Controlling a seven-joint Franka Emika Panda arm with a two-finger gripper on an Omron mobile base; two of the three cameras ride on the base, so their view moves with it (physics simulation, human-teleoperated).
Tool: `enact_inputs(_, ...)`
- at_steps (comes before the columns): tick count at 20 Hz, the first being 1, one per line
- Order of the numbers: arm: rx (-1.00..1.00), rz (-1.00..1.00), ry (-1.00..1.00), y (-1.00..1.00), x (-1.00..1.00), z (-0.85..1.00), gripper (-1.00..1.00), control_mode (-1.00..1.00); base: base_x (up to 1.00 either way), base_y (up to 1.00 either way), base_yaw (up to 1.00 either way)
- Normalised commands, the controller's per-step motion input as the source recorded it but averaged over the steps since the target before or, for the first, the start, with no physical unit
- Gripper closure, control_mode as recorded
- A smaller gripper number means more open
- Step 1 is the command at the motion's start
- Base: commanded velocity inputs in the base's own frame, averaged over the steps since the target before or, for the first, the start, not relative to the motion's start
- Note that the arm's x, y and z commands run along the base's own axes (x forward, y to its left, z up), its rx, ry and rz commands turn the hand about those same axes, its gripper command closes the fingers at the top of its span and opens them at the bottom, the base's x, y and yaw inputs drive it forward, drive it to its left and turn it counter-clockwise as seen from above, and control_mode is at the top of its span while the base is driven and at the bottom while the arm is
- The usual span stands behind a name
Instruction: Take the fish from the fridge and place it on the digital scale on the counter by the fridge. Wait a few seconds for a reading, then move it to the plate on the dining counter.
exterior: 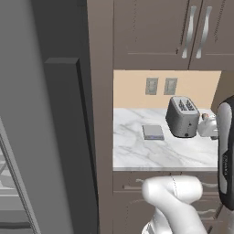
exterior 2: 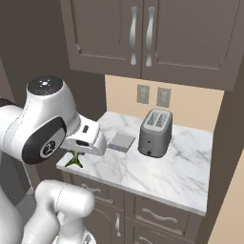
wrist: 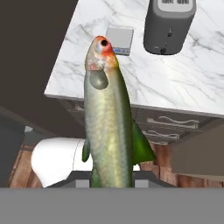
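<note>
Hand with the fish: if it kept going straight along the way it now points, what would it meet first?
Probably the marble counter near its front left part, short of the digital scale. The hand holds the fish pointing that way from off the counter's edge. Depth is unclear.

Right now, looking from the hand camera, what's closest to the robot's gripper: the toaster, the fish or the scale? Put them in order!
1. Fish: clamped in the gripper, pointing away from it.
2. Scale: flat on the counter, just past the fish's head.
3. Toaster: farther back, to the scale's right.
</note>
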Motion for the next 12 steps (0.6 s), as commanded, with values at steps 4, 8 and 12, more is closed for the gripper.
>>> enact_inputs(4,0.00,0.01,-0.01,0.00,0.00,0.00,1.00,-1.00,0.00,0.00,0.00)
enact_inputs(8,0.00,0.00,0.00,0.00,0.00,0.00,1.00,-1.00,0.00,0.00,0.00)
enact_inputs(12,0.00,0.00,0.00,0.00,-0.01,0.00,1.00,1.00,-0.10,0.00,0.00)
